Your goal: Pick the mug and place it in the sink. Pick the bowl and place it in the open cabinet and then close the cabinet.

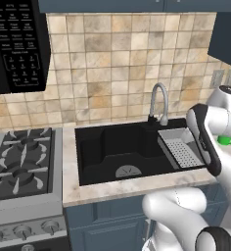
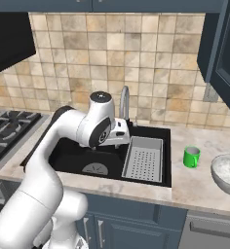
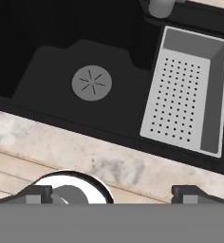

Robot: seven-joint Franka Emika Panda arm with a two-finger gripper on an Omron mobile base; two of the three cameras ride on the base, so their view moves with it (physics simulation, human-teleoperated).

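Observation:
The small green mug [image 2: 191, 157] stands upright on the counter right of the sink; in the left base view the mug [image 1: 226, 140] peeks out behind my arm. Further right, the marbled whitish bowl [image 2: 228, 173] sits on the counter at the picture's edge. The black sink [image 2: 70, 151] [image 1: 103, 147] [image 3: 47, 57] holds a grey perforated tray [image 2: 143, 158] [image 3: 187, 90]. Up on the right, the cabinet [image 2: 219, 44] stands with its door swung out. My gripper [image 3: 112, 192] hangs above the sink's front edge, left of the mug, open with nothing between its fingertips.
A curved metal tap [image 1: 159, 103] [image 2: 124, 102] rises behind the sink. A gas stove [image 1: 22, 157] lies to the left with a black microwave [image 1: 17, 44] above it. The marble counter [image 2: 204, 182] stretches right of the sink.

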